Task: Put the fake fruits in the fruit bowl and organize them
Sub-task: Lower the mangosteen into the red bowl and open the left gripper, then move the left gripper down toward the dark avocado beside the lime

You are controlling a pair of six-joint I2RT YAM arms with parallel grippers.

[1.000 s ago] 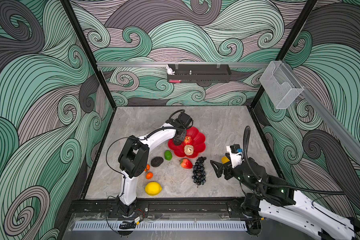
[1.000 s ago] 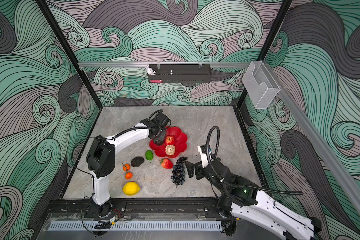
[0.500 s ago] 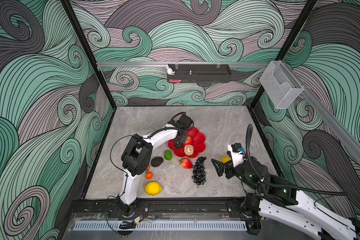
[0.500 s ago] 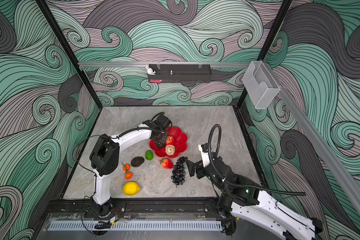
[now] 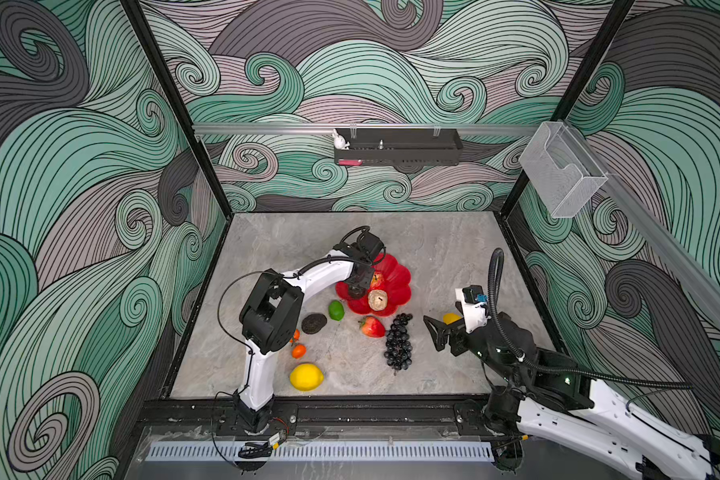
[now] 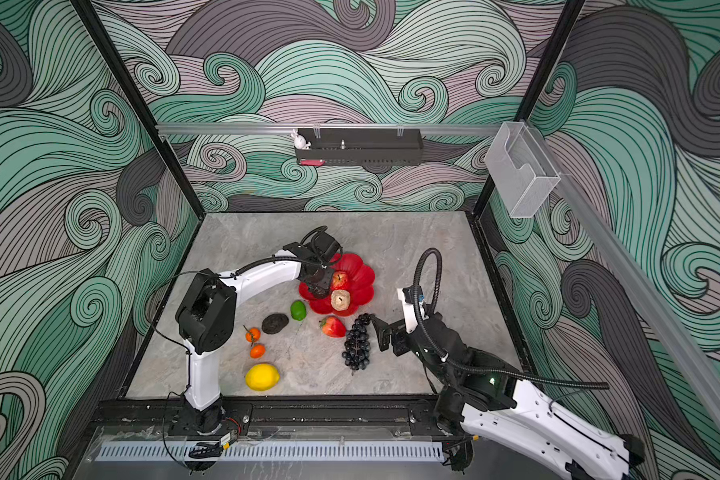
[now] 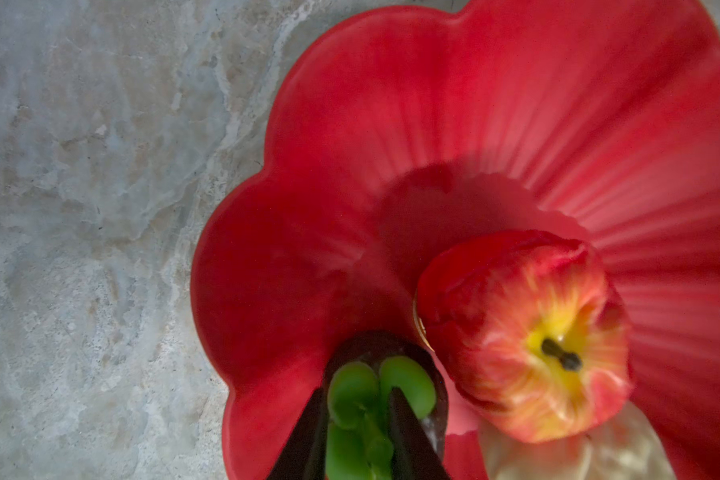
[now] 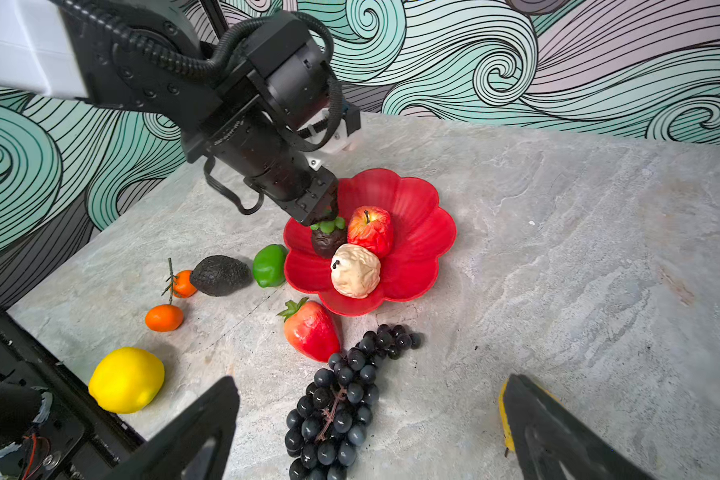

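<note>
The left tool (image 7: pixel 357 401) stands over the left side of the fruit bowl (image 8: pixel 416 232). Its jaws are a little apart, with the green cap of a dark round fruit (image 8: pixel 328 245) between them; I cannot tell whether they pinch it. Compared with a second ago, the left arm's elbow has edged slightly toward the bowl, and the fruits outside the bowl lie where they did.

The right tool (image 8: pixel 371 380) hangs high over the tabletop (image 8: pixel 558 249), right of the bowl and nearer the front. Its jaws are spread wide and hold nothing. A yellow fruit (image 5: pixel 451 318) lies just behind one finger.

The bowl holds three fruits:
- the dark fruit by the left rim
- a red apple (image 8: pixel 371 230) against it, toward the middle
- a cream lumpy fruit (image 8: pixel 356 270) on the near side, against the apple

Outside the bowl, a lime (image 8: pixel 269 266) sits just beside the left rim. An avocado (image 8: pixel 220 275) lies beyond it, then two oranges (image 8: pixel 164 317). A strawberry (image 8: pixel 310 330) lies just off the near rim, with a grape bunch (image 8: pixel 341 399) past it. A lemon (image 8: pixel 126 380) sits well apart from the bowl, front left.
</note>
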